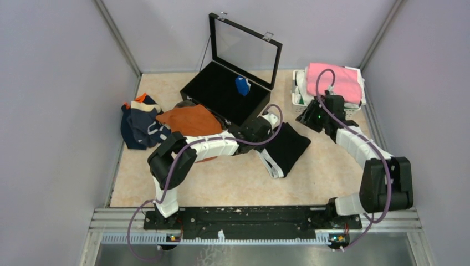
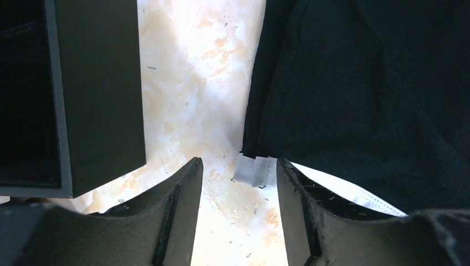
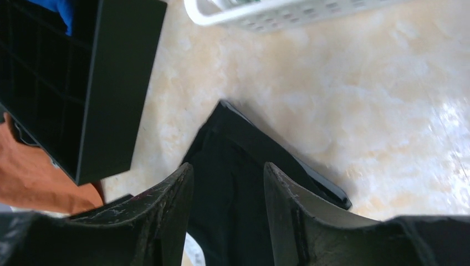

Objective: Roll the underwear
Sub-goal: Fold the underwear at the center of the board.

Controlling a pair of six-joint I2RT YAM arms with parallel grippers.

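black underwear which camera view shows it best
Top external: the black underwear lies nearly whole, flat beside the black case. Left wrist shows only an edge with white waistband; right wrist only part, with two corners.

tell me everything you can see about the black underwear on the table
The black underwear is soft dark fabric with a white waistband, lying flat and unrolled on the beige table beside the open black case. The open left gripper is at its waistband corner, the open right gripper above another corner; neither is closed on it.
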